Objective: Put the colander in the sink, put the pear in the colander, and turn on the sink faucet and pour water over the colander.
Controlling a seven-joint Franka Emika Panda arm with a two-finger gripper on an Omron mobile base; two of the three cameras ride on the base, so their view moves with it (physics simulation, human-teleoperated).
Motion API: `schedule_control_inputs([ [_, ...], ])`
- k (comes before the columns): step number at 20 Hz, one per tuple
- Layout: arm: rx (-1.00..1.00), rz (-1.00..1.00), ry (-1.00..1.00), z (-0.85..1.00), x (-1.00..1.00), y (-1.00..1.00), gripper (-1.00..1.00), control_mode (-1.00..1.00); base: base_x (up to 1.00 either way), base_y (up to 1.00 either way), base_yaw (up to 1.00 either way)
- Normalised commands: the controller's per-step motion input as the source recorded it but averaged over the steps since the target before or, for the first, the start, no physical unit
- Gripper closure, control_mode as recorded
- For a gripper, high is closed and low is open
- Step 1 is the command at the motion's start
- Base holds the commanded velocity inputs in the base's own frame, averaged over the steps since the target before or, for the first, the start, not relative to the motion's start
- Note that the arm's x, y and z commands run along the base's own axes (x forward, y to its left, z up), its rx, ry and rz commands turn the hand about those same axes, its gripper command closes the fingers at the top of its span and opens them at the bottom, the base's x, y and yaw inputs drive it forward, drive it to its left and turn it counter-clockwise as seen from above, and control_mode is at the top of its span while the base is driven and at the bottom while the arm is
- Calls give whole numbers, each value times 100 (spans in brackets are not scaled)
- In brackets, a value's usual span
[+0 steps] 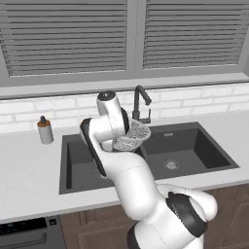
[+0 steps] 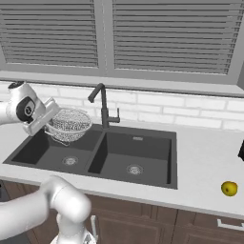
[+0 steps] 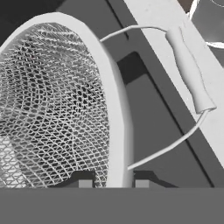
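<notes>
Desk point(image 2: 200, 157): pale, runs left to right under the shuttered window, carrying the sink point(image 2: 143, 178), a dark double basin with a round drain in each half. Sink faucet point(image 2: 102, 107) stands at the far edge behind the divider, spout angled left; it looks untouched.

Colander point(image 2: 70, 125): held in the air over the left basin, above the basin floor and not resting on anything, tilted with its open side turned partly sideways. In the left base view the colander point(image 1: 132, 136) sits just in front of the faucet base, partly behind the arm.

Fingers point(image 3: 113, 183): closed tight on the colander's thin rim point(image 3: 114, 131), one tip on each side of the band in the hand view. A wire loop handle with a pale grip point(image 3: 188, 72) projects from the rim beside the pinch.

Handling judgement: mesh bowl looks light and stiff, so a rim pinch should carry it. Rim is narrow and smooth; the bowl could pivot about the pinch if moved sharply. Mesh itself would likely dent, so rim or handle are the sensible holds.

Pear point(image 2: 229, 188): small, yellow, on the desk at the near right, well apart from the sink. Rounded and firm-looking; probably prone to roll. Best taken across its wider lower body.
</notes>
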Motion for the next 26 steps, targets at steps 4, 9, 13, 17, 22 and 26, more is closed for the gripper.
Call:
schedule_control_inputs([
  [4, 11, -15, -14, -39, 29, 0, 100, -100, 0, 0, 0],
  [9, 2, -8, 0, -20, 44, 23, 100, -100, 0, 0, 0],
  [13, 0, -11, 4, -17, 26, 62, 100, -100, 0, 0, 0],
  [17, 0, -14, 9, -13, 0, 75, 100, -100, 0, 0, 0],
  [22, 0, -20, 15, -21, -1, 39, 100, -100, 0, 0, 0],
  [26, 0, -23, 12, -34, 2, 7, 100, -100, 0, 0, 0],
])
